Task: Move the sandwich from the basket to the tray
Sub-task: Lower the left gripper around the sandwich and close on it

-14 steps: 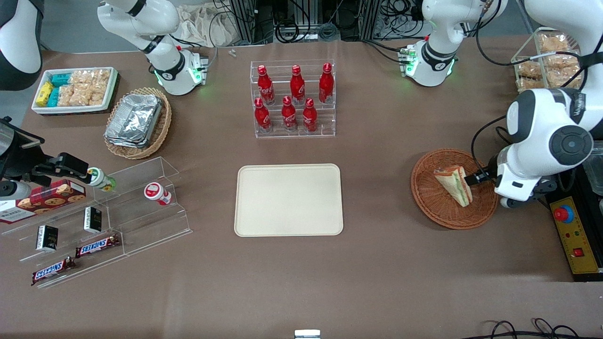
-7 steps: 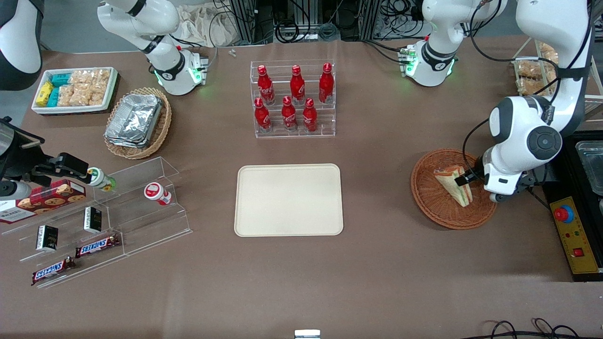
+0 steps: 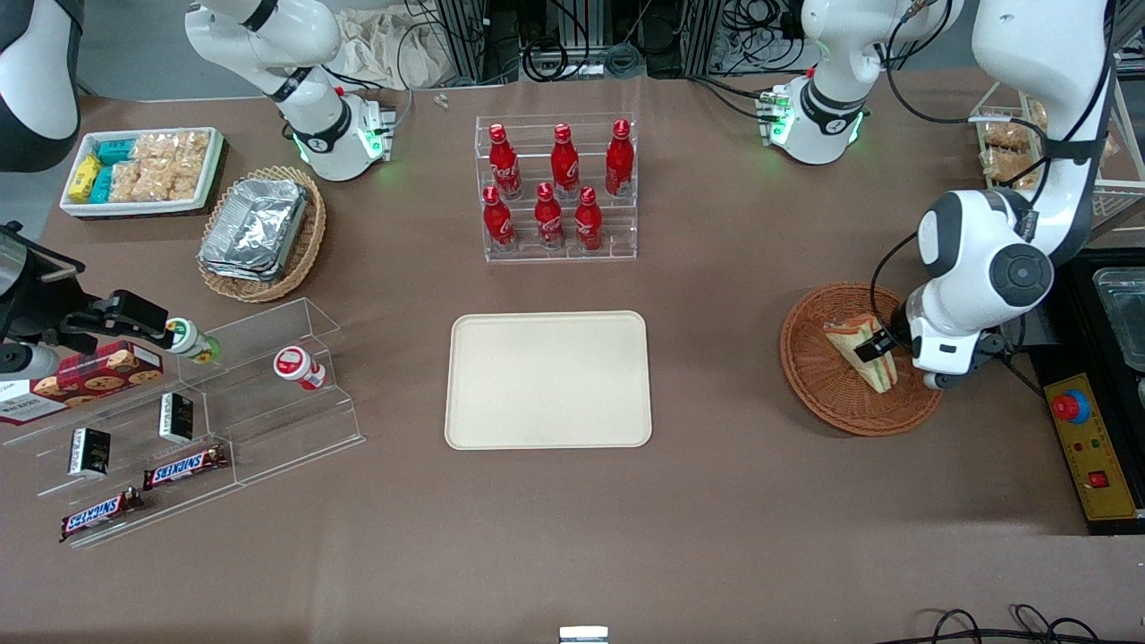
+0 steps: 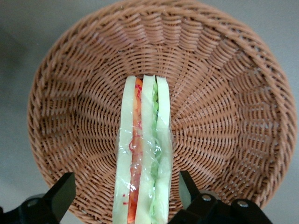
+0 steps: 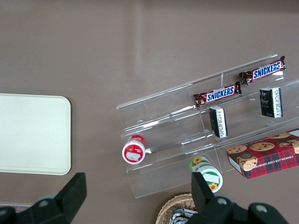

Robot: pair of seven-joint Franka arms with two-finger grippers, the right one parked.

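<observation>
At the left edge of the front view a clear acrylic step rack [image 3: 224, 394] holds two Snickers bars [image 3: 183, 465], small dark boxes and two little round-capped bottles [image 3: 298, 368]. A red cookie box [image 3: 85, 376] lies at the rack's upper left. In the upper left of the frame a white bin of snack packets [image 3: 141, 170] stands, and just to its lower right a tan wicker basket with foil containers [image 3: 259, 231].

In the upper middle of the frame a clear stand carries six red bottles [image 3: 556, 188] in two rows. Below it, in the center of the frame, lies the tray [image 3: 547, 379]; it is flat on the brown table [image 3: 572, 537] with nothing on it.

In the right part of the frame sits the basket [image 3: 823, 376], well apart from the tray. The sandwich [image 3: 860, 347] lies inside this basket, standing on one edge, with the layers of white bread, green and orange-red filling turned upward. In the left wrist view the sandwich [image 4: 142, 154] runs from the middle of the basket [image 4: 224, 93] toward the camera.

The gripper [image 3: 879, 343] is low over the basket, at the thick end of the sandwich. Its two fingers [image 4: 60, 197] are spread wide, one on each side of the sandwich with a gap between each finger and the wrap, so it holds nothing.

At the lower right of the frame a yellow control box with a red button [image 3: 1091, 443] lies beside the table.
</observation>
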